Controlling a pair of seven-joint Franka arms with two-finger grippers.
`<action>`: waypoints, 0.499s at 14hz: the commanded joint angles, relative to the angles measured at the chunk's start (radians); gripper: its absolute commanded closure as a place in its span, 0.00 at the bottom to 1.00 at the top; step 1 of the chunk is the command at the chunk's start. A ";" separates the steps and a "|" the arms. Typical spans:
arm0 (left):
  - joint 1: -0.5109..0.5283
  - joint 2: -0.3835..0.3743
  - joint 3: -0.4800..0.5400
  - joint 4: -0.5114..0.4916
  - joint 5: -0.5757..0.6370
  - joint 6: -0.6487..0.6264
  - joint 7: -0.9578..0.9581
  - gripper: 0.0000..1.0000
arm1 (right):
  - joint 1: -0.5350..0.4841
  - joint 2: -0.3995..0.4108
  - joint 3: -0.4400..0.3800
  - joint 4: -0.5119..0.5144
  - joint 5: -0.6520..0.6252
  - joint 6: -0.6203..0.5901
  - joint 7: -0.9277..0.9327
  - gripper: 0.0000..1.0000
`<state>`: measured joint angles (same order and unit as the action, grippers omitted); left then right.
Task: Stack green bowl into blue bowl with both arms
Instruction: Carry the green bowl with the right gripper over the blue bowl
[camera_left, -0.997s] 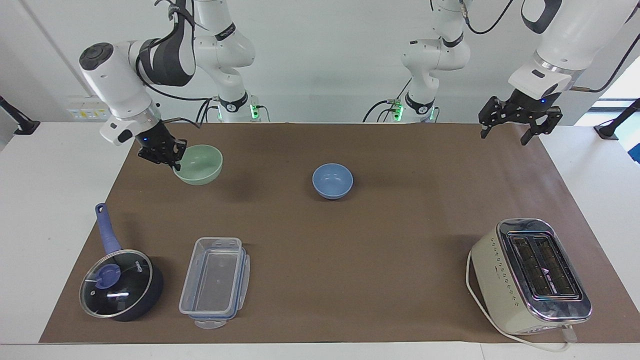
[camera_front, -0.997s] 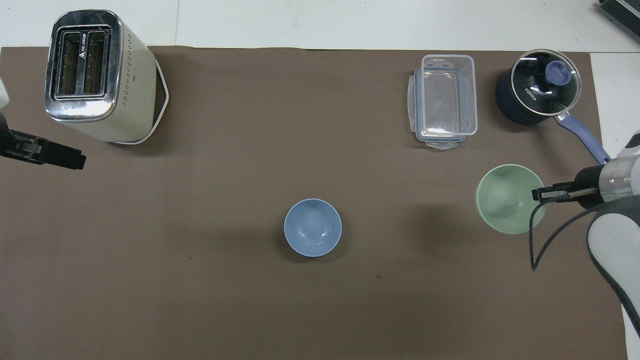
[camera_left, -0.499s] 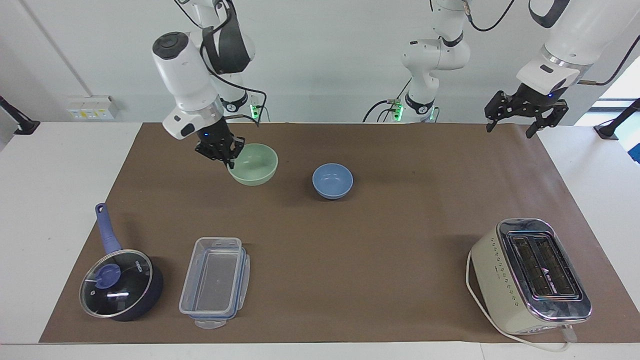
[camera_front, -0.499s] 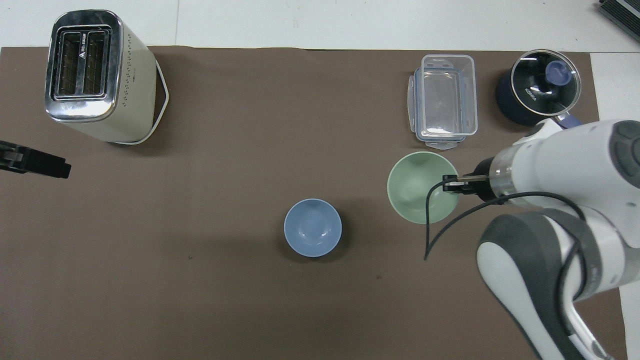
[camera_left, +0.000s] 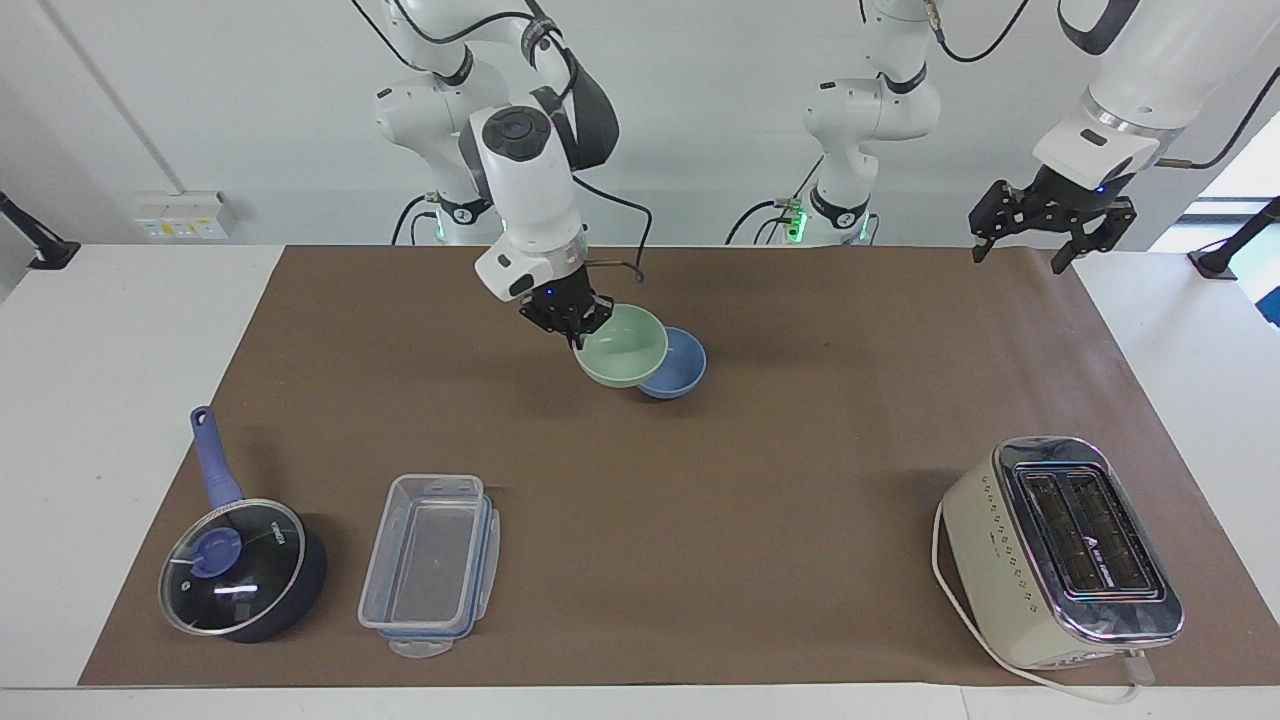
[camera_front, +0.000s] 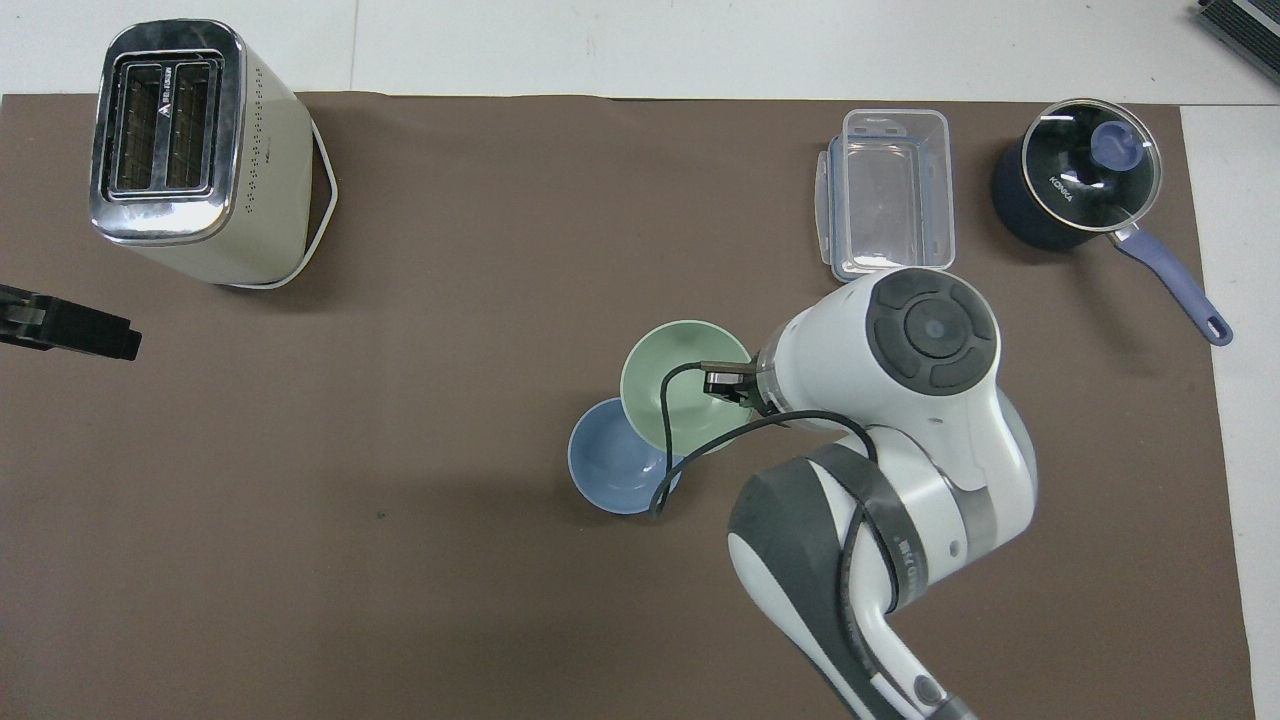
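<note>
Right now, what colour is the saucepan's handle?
Periwinkle blue; the saucepan's handle shows best in the overhead view.

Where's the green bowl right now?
The green bowl hangs from the right gripper, pinched by its rim, partly over the blue bowl at mid-table.

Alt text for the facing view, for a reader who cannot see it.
The right gripper, shut on the green bowl, holds it over the blue bowl mid-table. The left gripper waits open over the mat's edge; a toaster, saucepan and container sit farthest from the robots.
</note>
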<state>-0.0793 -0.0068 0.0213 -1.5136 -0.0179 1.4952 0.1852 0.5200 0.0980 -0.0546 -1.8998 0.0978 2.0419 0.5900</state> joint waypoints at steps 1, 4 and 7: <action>0.010 -0.013 -0.012 -0.002 0.021 -0.007 -0.012 0.00 | 0.037 0.034 -0.002 0.007 0.019 0.043 0.063 1.00; 0.010 -0.013 -0.012 -0.002 0.021 -0.009 -0.012 0.00 | 0.046 0.031 0.004 -0.018 0.023 0.040 0.057 1.00; 0.010 -0.013 -0.012 -0.002 0.021 -0.009 -0.012 0.00 | 0.086 0.042 0.004 -0.048 0.059 0.072 0.060 1.00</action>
<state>-0.0793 -0.0095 0.0206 -1.5136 -0.0179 1.4952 0.1850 0.5865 0.1425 -0.0519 -1.9165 0.1264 2.0716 0.6429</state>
